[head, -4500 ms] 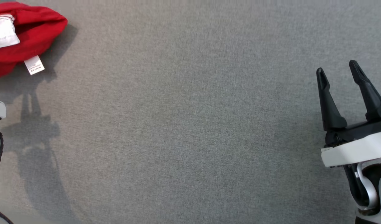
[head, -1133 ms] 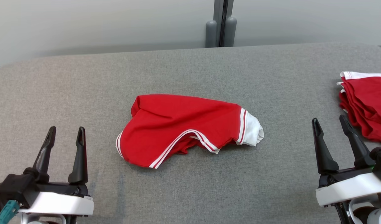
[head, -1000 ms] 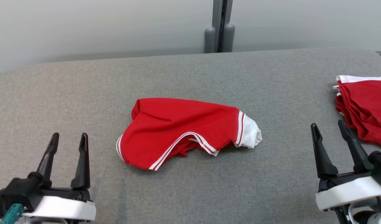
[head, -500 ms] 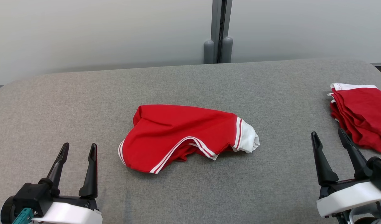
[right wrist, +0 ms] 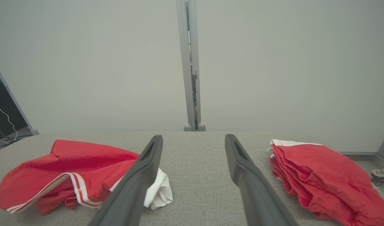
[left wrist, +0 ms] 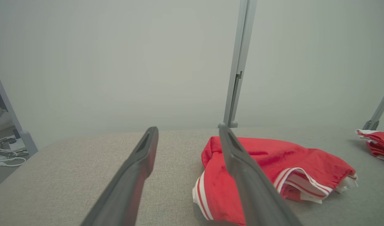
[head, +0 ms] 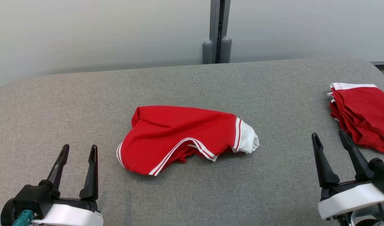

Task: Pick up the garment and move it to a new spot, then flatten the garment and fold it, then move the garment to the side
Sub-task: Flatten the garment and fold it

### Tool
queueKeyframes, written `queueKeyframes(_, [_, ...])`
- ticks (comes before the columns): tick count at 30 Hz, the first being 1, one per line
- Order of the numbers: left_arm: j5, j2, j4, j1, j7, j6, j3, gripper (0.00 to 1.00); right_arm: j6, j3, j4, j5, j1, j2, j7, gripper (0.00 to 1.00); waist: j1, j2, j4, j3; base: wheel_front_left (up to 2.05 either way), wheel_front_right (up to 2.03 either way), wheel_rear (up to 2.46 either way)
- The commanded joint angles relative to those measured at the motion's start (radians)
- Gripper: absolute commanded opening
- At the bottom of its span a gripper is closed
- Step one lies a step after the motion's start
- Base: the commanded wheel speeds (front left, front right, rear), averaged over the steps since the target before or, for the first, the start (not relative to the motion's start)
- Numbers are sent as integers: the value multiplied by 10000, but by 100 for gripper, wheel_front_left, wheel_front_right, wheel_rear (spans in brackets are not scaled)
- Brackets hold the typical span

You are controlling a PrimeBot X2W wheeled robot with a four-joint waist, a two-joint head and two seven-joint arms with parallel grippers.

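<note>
A crumpled red garment [head: 179, 135] with white stripes and a white end lies in the middle of the grey table; it also shows in the left wrist view [left wrist: 273, 169] and the right wrist view [right wrist: 72, 169]. My left gripper [head: 78, 150] stands open at the lower left, well short of the garment, nothing between its fingers. At the lower right my right gripper [head: 329, 138] is open too, empty, off to the garment's right.
A stack of folded red garments [head: 361, 113] lies at the table's right edge, just beyond my right gripper, also in the right wrist view [right wrist: 323, 175]. The grey table [head: 85, 94] ends at a pale wall with a grey post [head: 217, 31] behind.
The head view swung from bare grey cloth with a red bundle at its top left to the table with the garment, then tilted up slightly. The left gripper has opened; the right stays open.
</note>
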Motion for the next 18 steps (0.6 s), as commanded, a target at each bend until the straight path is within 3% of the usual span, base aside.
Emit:
queueKeyframes(1, [-13, 62, -2, 4, -4, 55, 9, 100, 3, 12, 24, 31, -26, -30, 13, 100, -1, 0, 3, 12, 0, 0, 0])
queueKeyframes(13, [47, 92, -78, -414, -81, -16, -71, 100, 3, 434, 288, 112, -460, -167, -61, 100, -1, 0, 302, 285, 0, 0, 0])
queueKeyframes(18, [58, 36, -57, -787, -158, -129, -142, 100, 3, 1314, 701, 266, -986, -414, 53, 100, -1, 0, 660, 624, 0, 0, 0])
